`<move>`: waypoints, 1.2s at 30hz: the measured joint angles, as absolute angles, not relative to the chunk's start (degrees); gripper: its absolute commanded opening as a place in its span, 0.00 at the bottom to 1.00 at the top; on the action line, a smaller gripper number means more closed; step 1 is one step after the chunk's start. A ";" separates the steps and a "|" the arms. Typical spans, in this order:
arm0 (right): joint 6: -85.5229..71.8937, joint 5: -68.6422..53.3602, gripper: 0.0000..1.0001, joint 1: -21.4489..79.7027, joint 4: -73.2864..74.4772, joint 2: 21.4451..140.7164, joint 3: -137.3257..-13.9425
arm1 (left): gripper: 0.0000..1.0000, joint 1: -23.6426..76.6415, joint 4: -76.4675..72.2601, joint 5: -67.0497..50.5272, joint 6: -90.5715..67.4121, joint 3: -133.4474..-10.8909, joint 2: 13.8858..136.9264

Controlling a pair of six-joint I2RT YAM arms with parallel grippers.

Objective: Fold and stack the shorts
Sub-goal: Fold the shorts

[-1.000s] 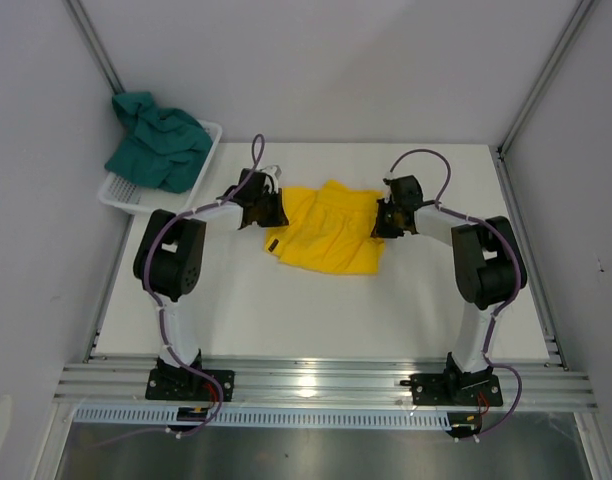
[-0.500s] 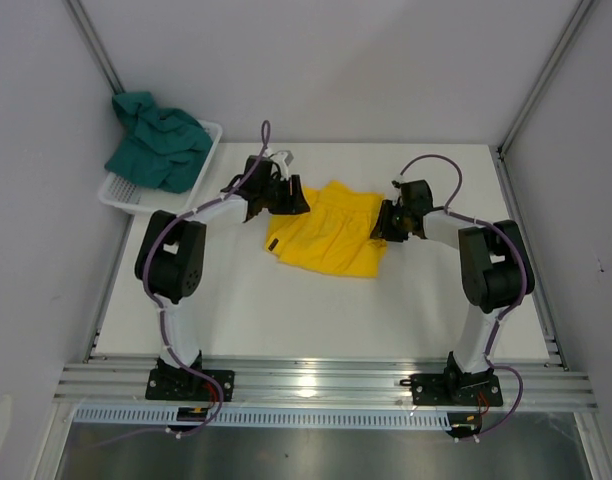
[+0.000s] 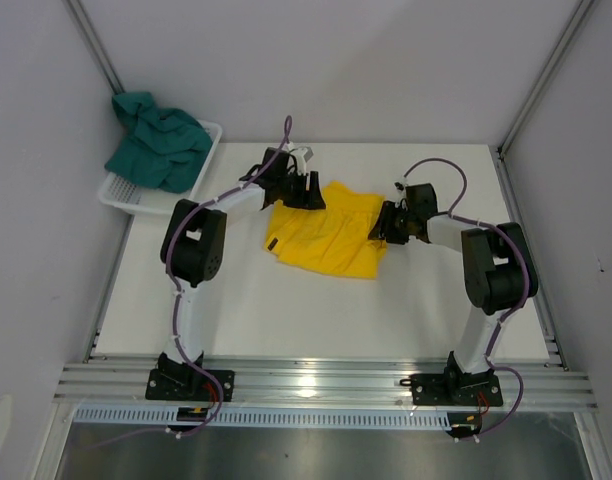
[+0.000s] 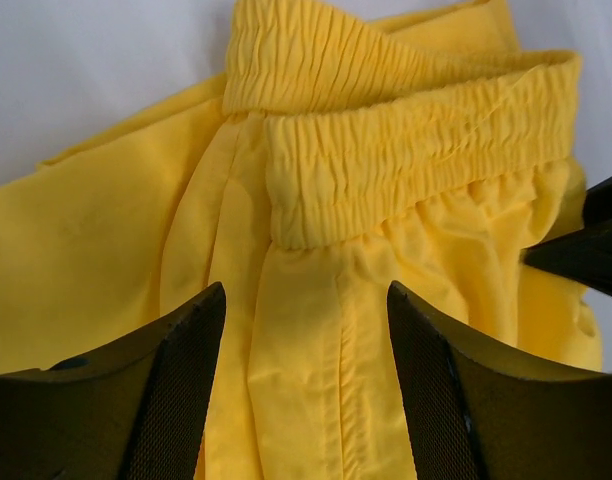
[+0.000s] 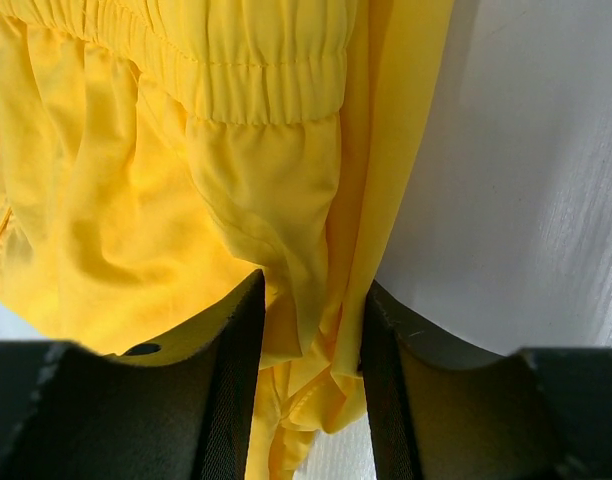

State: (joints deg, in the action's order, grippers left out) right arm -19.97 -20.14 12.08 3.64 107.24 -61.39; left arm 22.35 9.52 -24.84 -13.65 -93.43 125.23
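The yellow shorts (image 3: 326, 238) lie folded over on the white table (image 3: 286, 310), elastic waistband (image 4: 416, 150) doubled on itself. My left gripper (image 3: 304, 190) hovers over their far left part, open, with fabric (image 4: 306, 340) below and nothing between its fingers (image 4: 176, 380). At the right edge of the shorts (image 5: 136, 200) my right gripper (image 3: 386, 222) stands open, with a loose bunch of yellow hem (image 5: 316, 330) hanging between its pads (image 5: 236, 380). The teal-green shorts (image 3: 158, 140) sit crumpled in the basket at the far left.
The white mesh basket (image 3: 121, 195) stands at the table's far left corner, partly over the edge. Grey walls and aluminium posts (image 3: 534, 85) close in the back and sides. Bare table lies in front of the yellow shorts.
Both grippers went from shut to open, letting go of the yellow shorts. The left gripper moved right and farther back over the waistband. The right gripper barely shifted.
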 measured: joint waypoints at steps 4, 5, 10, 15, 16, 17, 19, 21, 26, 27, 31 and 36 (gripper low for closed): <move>-20.75 -21.85 0.46 11.35 2.13 107.09 -60.38 | 0.69 22.35 11.42 -24.77 -12.95 -93.51 126.58; -21.04 -22.44 0.46 11.14 1.43 107.00 -59.92 | 0.69 22.35 11.70 -24.82 -12.88 -93.51 126.69; -22.81 -26.55 0.44 9.78 -1.91 106.80 -57.74 | 0.63 22.35 11.94 -26.26 -12.86 -93.82 127.20; -24.43 -29.58 0.43 8.75 -3.60 106.83 -56.69 | 0.47 22.39 11.27 -29.21 -13.10 -94.13 128.33; -24.67 -29.95 0.43 8.67 -3.84 106.83 -56.64 | 0.46 22.39 11.22 -29.78 -13.19 -94.15 128.60; -24.86 -30.30 0.43 8.67 -4.14 106.83 -56.62 | 0.41 22.41 11.14 -30.30 -13.28 -94.21 128.86; -25.04 -30.76 0.42 8.67 -4.60 106.83 -56.62 | 0.34 22.46 10.94 -30.70 -13.58 -94.28 129.16; -25.10 -31.07 0.41 8.67 -4.84 106.83 -56.60 | 0.21 22.48 10.83 -30.92 -13.61 -94.37 129.49; -25.58 -31.66 0.41 8.47 -5.54 106.83 -56.27 | 0.00 22.52 10.87 -31.07 -14.00 -95.02 129.73; -25.85 -31.94 0.44 8.32 -5.93 106.83 -55.96 | 0.00 22.52 10.94 -30.81 -13.98 -95.13 129.73; -27.14 -32.88 0.46 7.33 -8.01 106.83 -54.11 | 0.00 22.48 11.57 -29.30 -13.98 -95.57 129.73; -28.99 -34.33 0.44 5.89 -10.55 106.83 -52.29 | 0.00 22.28 12.84 -27.07 -14.04 -96.03 129.71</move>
